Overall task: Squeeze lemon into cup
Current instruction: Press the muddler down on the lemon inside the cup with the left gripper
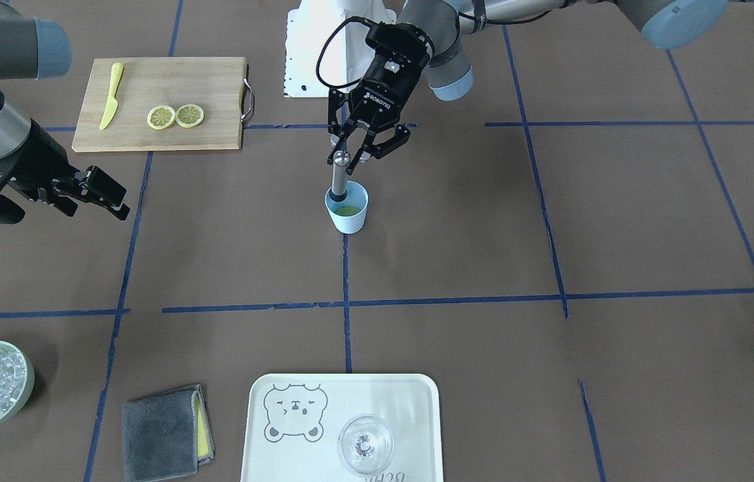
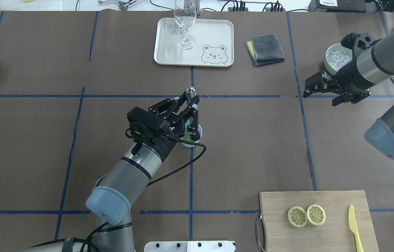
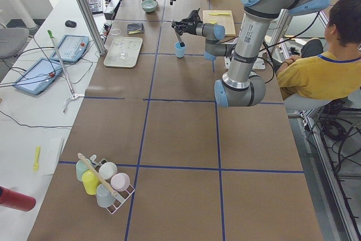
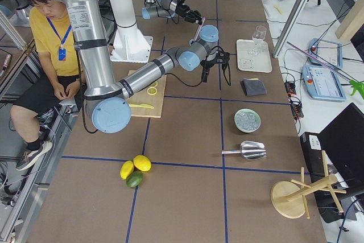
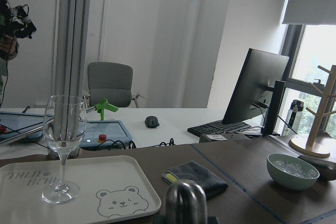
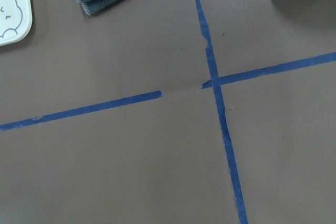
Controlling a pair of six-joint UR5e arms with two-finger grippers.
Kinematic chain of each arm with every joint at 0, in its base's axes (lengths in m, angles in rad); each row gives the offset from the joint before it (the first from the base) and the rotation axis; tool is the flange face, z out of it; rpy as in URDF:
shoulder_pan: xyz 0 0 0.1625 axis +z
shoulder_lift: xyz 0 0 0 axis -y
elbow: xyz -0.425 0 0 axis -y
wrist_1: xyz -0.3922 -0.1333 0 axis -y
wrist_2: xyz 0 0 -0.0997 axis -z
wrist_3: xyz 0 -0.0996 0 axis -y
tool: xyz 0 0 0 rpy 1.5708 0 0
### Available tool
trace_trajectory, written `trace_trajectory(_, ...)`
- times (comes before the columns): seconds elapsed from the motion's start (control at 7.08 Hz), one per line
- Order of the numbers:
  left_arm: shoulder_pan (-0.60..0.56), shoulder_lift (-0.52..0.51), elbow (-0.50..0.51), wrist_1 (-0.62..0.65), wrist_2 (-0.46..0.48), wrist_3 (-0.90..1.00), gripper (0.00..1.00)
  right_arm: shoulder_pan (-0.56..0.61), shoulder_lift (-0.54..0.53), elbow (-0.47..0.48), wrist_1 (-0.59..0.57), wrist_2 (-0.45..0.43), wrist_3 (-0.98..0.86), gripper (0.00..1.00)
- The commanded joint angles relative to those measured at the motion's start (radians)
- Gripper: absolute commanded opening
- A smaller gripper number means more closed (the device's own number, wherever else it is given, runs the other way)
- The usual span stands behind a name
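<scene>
The light-blue cup (image 1: 348,221) stands at the table's middle with a green lemon slice (image 1: 348,210) lying inside it. My left gripper (image 1: 352,154) is above the cup and is shut on the top of an upright metal muddler (image 1: 338,177), whose lower end is at the cup's mouth, above the slice. In the overhead view my left gripper (image 2: 190,101) hides most of the cup (image 2: 198,131). Two more lemon slices (image 1: 175,116) lie on the cutting board. My right gripper (image 2: 314,91) is open and empty, far from the cup, near the ice bowl.
A wooden cutting board (image 1: 149,80) holds a yellow plastic knife (image 1: 111,94). A white bear tray (image 1: 269,455) carries a clear glass (image 1: 365,444). A grey cloth (image 1: 164,432) and a pale-green bowl of ice (image 1: 21,402) lie along the edge opposite the seated operator.
</scene>
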Motion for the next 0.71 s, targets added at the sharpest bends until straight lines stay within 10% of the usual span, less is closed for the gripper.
trace_trajectory(0.0, -0.025, -0.004, -0.030, -0.033, 0.000, 0.017, 0.00, 0.000, 0.000, -0.002, 0.000, 0.000, 0.000, 1.00)
trace_trajectory(0.57, -0.173, 0.011, -0.116, -0.058, -0.015, 0.006, 0.00, 0.000, -0.002, -0.005, 0.000, -0.001, 0.000, 1.00)
